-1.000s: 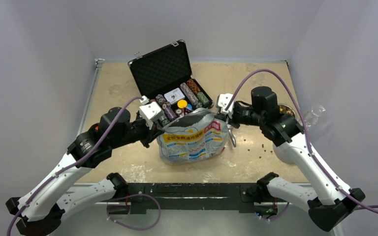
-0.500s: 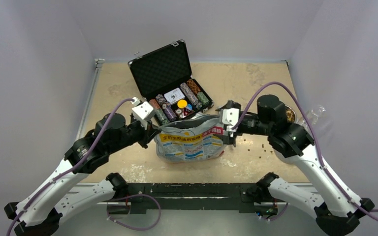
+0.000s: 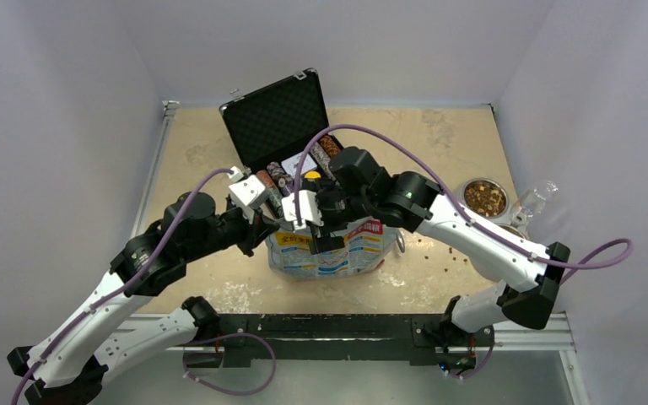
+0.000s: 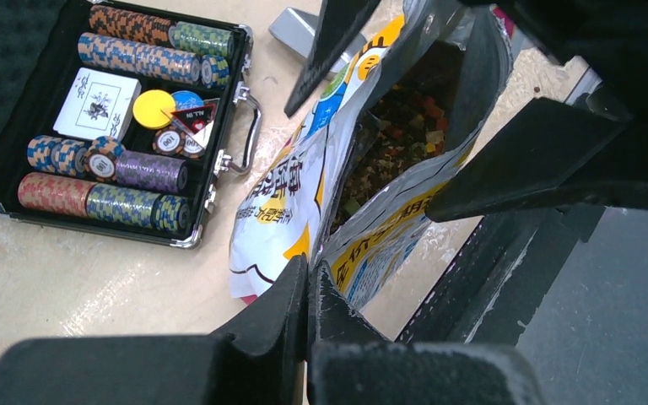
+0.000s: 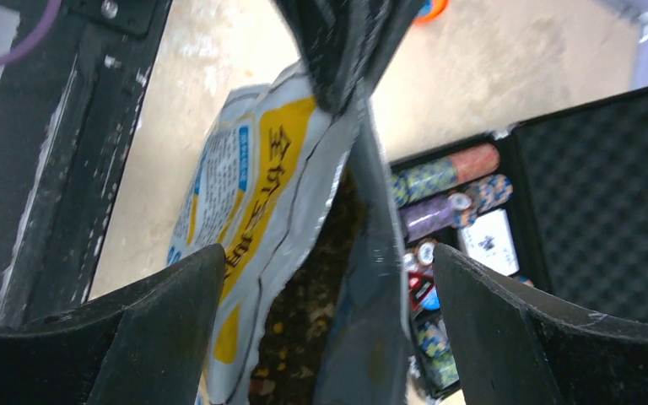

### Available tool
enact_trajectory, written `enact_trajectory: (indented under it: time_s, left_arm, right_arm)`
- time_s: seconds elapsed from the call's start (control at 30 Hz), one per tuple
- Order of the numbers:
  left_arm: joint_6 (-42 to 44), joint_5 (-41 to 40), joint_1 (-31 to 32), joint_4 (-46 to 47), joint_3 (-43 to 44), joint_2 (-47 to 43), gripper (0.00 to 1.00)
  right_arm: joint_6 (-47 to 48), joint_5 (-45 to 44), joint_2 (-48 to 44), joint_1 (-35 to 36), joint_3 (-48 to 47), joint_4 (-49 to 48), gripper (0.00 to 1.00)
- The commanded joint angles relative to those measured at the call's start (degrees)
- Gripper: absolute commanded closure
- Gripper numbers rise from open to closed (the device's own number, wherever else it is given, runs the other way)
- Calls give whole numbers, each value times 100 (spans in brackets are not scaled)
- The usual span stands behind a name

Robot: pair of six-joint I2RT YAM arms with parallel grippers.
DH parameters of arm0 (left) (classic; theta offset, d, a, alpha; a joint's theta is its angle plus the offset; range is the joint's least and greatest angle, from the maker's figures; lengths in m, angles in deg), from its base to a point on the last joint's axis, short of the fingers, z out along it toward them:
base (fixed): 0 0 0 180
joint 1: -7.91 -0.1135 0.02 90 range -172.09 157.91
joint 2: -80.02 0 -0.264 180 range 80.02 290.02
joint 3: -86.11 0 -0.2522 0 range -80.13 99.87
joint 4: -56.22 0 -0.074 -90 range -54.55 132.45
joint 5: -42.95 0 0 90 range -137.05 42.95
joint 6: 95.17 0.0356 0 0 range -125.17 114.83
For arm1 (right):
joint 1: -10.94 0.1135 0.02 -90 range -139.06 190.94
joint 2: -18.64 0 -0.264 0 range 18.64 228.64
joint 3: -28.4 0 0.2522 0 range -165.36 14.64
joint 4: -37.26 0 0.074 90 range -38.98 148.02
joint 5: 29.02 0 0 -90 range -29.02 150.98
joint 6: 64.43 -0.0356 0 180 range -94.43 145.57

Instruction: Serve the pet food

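Observation:
The printed pet food bag (image 3: 337, 253) stands at the table's centre with its mouth open upward. Brown kibble shows inside it (image 4: 396, 135) (image 5: 304, 321). My left gripper (image 3: 267, 224) (image 4: 310, 277) is shut on the bag's left top corner. The right gripper (image 3: 325, 240) (image 5: 329, 253) hangs open over the mouth, one finger (image 5: 160, 321) outside the printed front wall and the other (image 5: 540, 329) beyond the back wall, neither touching. A steel bowl (image 3: 483, 197) at the right holds kibble.
An open black case of poker chips (image 3: 291, 135) (image 4: 118, 126) stands just behind the bag. Loose kibble (image 3: 439, 246) is scattered on the table right of the bag. A clear glass item (image 3: 537, 199) stands beside the bowl. A metal piece (image 3: 399, 243) lies at the bag's right side.
The right gripper let go of the bag's right corner, opened wide and swung left over the bag's mouth, uncovering the bowl. The left gripper kept its hold and the bag sank a little.

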Motion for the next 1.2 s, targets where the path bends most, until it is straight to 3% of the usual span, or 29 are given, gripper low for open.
enact_trajectory:
  time_s: [0.0,0.07,0.17,0.23,0.3,0.33,0.5,0.6,0.67,0.8,1.0,1.13,1.17]
  left_arm:
    - [-49,-146,-42,589,502,-146,100]
    - [-62,-174,-47,547,550,-142,100]
    - [-117,-280,-43,531,584,-184,100]
    - [-148,-409,-39,532,574,-230,100]
    - [-142,-502,-47,530,551,-275,100]
    - [-142,-507,-43,526,543,-288,100]
    - [-141,-508,-46,502,543,-291,100]
    - [-157,-508,-47,492,560,-300,100]
    - [-182,-508,-45,488,558,-304,100]
    - [-297,-480,-43,575,522,-325,100]
    - [-448,-359,-44,597,514,-329,100]
    - [-483,-505,-42,455,523,-424,100]
    - [-523,-628,-39,389,523,-437,100]
  right_arm:
    - [136,-489,-157,83,-121,434,5]
    - [29,-652,-217,96,-2,444,7]
    - [-13,-1728,-277,105,164,344,26]
    - [-41,-2377,-391,106,241,149,48]
    - [14,-2727,-573,106,267,-23,91]
    - [22,-2760,-620,106,228,-26,100]
    - [147,-2474,-786,114,409,18,100]
    - [180,-2468,-862,178,695,-264,66]
    - [184,-2145,-776,309,592,-274,58]
    - [-112,-1904,-79,765,41,-440,55]
    - [-263,-1831,614,1184,-329,-904,55]
    - [-95,-2425,428,1188,130,-1077,71]
    - [16,-2628,277,1187,428,-1176,82]
